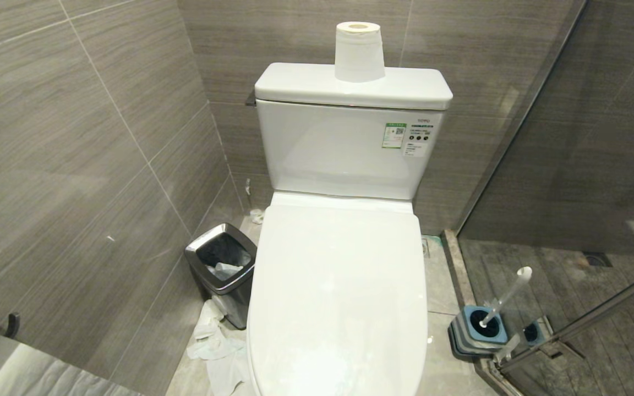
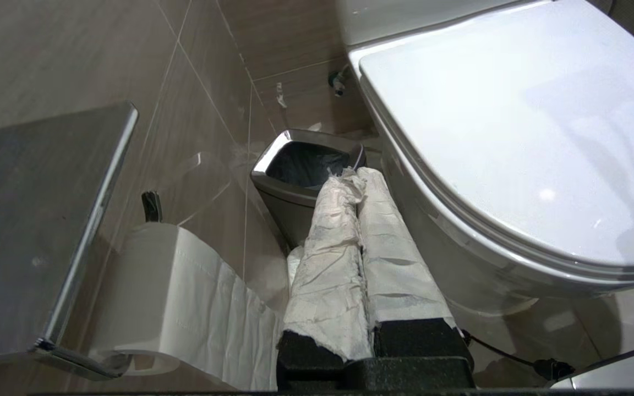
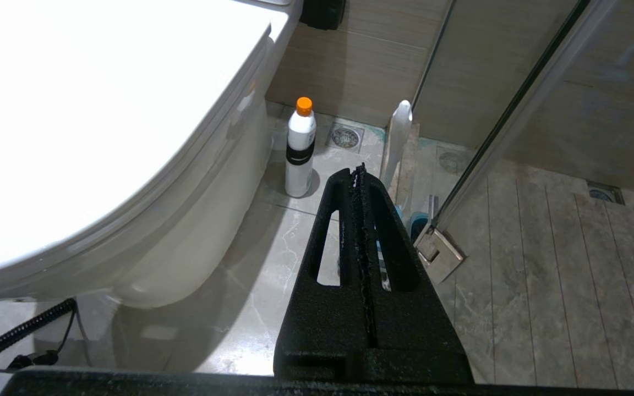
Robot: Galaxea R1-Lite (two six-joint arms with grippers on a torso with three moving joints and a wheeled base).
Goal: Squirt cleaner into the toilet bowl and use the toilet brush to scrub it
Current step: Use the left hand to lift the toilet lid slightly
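Bathroom: waste bin [image 1: 223, 264] beside toilet lid [image 1: 339, 297], closed.

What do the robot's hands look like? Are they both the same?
No. The right gripper is two rough black fingers, each with a long slot cut through, tapering to a point. The left gripper has the same black base, but its fingers are wrapped in white crinkled paper. A black coiled cable runs near the right one.

**Floor check**

I see grey tiled floor [image 1: 438, 286] carrying the toilet [image 1: 339, 297], lid down. Waste bin [image 1: 223, 269] stands left of it, crumpled tissue [image 1: 215, 346] beside the bin. Cleaner [image 3: 300, 148] upright to its right; brush holder [image 1: 479, 330] by the glass.
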